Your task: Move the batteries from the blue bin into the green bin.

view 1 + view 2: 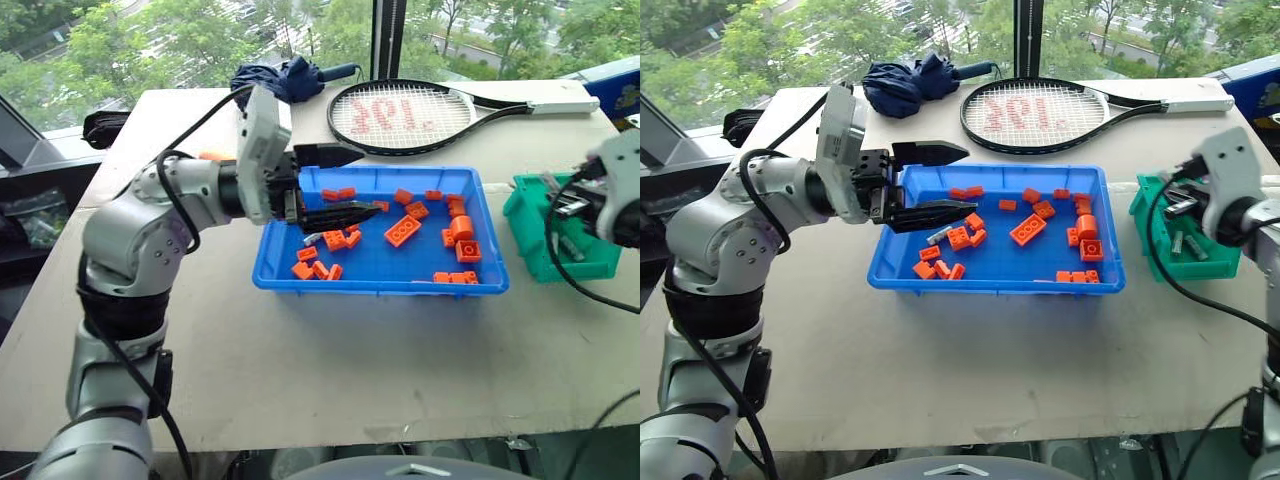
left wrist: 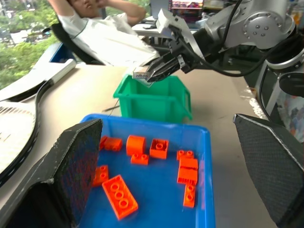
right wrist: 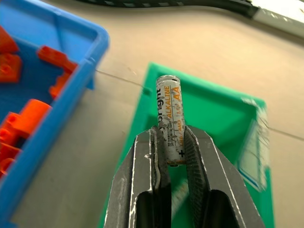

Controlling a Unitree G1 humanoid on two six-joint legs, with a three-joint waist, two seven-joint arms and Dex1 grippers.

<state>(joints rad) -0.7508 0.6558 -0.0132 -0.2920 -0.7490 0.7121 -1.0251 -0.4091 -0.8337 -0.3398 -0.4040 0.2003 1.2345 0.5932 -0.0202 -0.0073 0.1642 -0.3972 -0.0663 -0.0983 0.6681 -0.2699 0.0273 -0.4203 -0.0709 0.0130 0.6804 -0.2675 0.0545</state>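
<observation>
Right wrist view: the right gripper (image 3: 175, 142) pinches an AA battery (image 3: 170, 116) between nearly closed fingers, poised above the green bin (image 3: 223, 118). In the head views two more batteries (image 1: 1186, 246) lie inside that bin, while one grey battery (image 1: 938, 236) lies among orange toy bricks (image 1: 1027, 230) in the blue bin (image 1: 990, 279). The left gripper (image 1: 945, 182), jaws spread wide and empty, hovers over the tray's near-left corner. A tennis racket (image 1: 425, 112) and folded umbrella (image 1: 282, 78) lie on the beige table (image 1: 330, 360) by the window.
</observation>
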